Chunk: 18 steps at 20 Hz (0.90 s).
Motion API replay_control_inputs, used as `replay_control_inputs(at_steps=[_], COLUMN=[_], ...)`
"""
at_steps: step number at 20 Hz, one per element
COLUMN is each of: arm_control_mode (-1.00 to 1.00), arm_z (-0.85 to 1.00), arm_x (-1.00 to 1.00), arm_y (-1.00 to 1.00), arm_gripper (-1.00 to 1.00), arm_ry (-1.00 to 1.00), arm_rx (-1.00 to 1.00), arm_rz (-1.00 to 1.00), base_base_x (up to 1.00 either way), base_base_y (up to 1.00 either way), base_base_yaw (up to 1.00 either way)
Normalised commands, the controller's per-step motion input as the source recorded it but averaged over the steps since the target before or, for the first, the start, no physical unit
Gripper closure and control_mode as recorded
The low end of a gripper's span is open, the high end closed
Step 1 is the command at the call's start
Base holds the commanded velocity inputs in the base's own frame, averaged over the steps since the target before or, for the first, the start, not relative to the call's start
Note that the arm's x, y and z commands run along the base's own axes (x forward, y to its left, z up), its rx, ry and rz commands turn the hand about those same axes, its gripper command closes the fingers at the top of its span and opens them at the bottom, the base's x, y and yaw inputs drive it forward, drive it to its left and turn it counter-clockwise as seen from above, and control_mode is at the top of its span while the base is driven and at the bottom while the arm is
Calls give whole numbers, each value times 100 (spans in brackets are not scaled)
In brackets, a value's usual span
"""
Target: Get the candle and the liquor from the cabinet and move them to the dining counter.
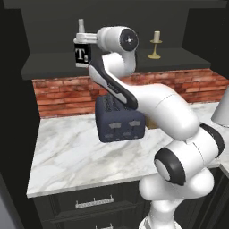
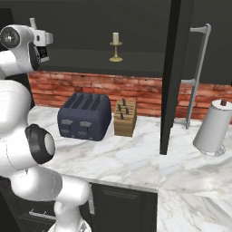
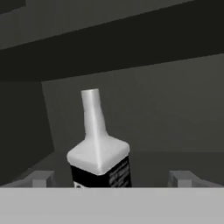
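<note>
On cabinet shelf (image 1: 116, 62), liquor bottle (image 3: 99, 153) upright ahead of wide-open jaws, candle (image 1: 155, 44) well apart.

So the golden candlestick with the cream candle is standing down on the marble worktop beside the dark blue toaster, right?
Not quite. The golden candlestick with the cream candle stands up on the dark cabinet shelf, above the dark blue toaster on the marble worktop, as the right base view shows.

Wall: red brick backsplash (image 2: 136, 93) runs behind the worktop.
Worktop: white grey-veined marble (image 1: 71, 156), against the brick.
Base units: dark drawer cabinets (image 1: 89, 208) with small silver pulls under the worktop.
On worktop: dark blue toaster (image 2: 84, 117), wooden knife block (image 2: 124, 117), paper towel roll (image 2: 213, 128).
Light: dim, upper area dark.
</note>
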Motion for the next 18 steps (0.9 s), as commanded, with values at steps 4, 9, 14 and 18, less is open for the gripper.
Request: replay_control_inputs(at_steps=[4, 9, 14, 18], arm_control_mode=[-100, -100, -100, -100], arm_z=[9, 7, 0, 0], arm_x=[34, 2, 10, 32], arm_y=[8, 28, 18, 1], arm_gripper=[-100, -100, -100, -100], arm_ry=[15, 1, 1, 2], arm_rx=[0, -2, 0, 0], arm_rz=[0, 0, 0, 0], base_base_x=[0, 0, 0, 0], base_base_y=[0, 0, 0, 0], base_base_yaw=[0, 0, 0, 0])
